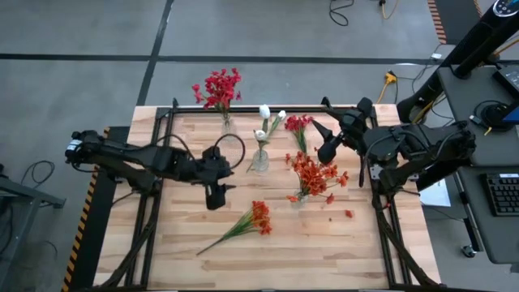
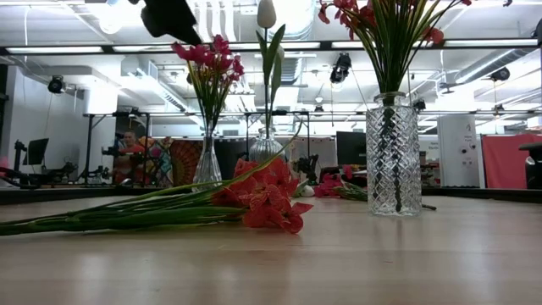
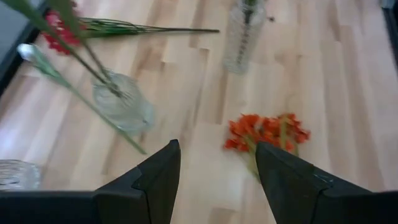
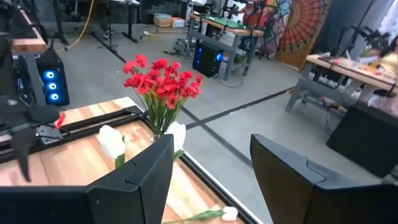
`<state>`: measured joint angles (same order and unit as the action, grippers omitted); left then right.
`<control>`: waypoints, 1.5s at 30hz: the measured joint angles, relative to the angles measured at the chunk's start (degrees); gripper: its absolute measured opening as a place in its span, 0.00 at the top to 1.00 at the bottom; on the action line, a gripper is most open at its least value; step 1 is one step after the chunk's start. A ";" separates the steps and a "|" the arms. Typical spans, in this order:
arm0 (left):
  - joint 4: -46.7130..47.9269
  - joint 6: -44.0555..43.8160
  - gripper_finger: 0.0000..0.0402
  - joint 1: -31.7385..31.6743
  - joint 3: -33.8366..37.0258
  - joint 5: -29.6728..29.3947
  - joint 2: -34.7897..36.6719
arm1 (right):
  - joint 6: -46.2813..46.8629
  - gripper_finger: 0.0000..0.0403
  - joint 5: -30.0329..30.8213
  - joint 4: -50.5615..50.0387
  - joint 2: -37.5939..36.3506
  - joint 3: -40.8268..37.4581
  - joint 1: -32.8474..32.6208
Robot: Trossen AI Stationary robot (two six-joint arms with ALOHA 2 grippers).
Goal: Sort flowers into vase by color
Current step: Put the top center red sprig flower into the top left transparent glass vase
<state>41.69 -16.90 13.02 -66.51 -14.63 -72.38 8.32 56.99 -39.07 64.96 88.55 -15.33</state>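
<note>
Orange-red flowers (image 1: 258, 217) lie loose just beside your left tool (image 1: 216, 197), which hangs open and empty above them. Drop off-centre and you'll pinch blooms, not stalk, or swing into the white-bud vase (image 1: 259, 160) nearby. Your right tool (image 1: 326, 150), also open and empty, waits beyond that vase.

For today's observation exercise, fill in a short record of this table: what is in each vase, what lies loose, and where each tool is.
far vase: crimson flowers
middle vase: white buds
near-right vase: orange flowers
loose, front of table: orange stem
loose, far side: crimson stem
left tool: open, empty, above the loose orange stem
right tool: open, empty, beside the loose crimson stem
</note>
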 joint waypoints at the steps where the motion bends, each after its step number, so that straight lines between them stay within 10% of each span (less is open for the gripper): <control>1: 0.00 -0.57 0.52 0.97 0.11 0.02 0.00 | 0.97 0.49 0.03 -0.75 -0.24 0.00 0.00; 21: -6.97 -19.26 0.52 12.84 11.60 -1.99 -0.06 | 48.63 0.49 -3.14 -51.09 -1.06 0.04 0.00; 34: -15.47 -24.62 0.52 15.80 16.41 -1.97 -5.99 | 49.57 0.50 -6.72 -50.78 0.22 -1.55 2.43; 45: -12.71 -21.54 0.52 17.32 13.22 -7.01 -5.92 | 25.72 0.60 -19.04 -32.57 0.78 -0.96 23.77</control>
<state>28.98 -38.44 30.35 -53.29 -21.65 -78.30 34.04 37.95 -71.64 65.74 87.59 8.43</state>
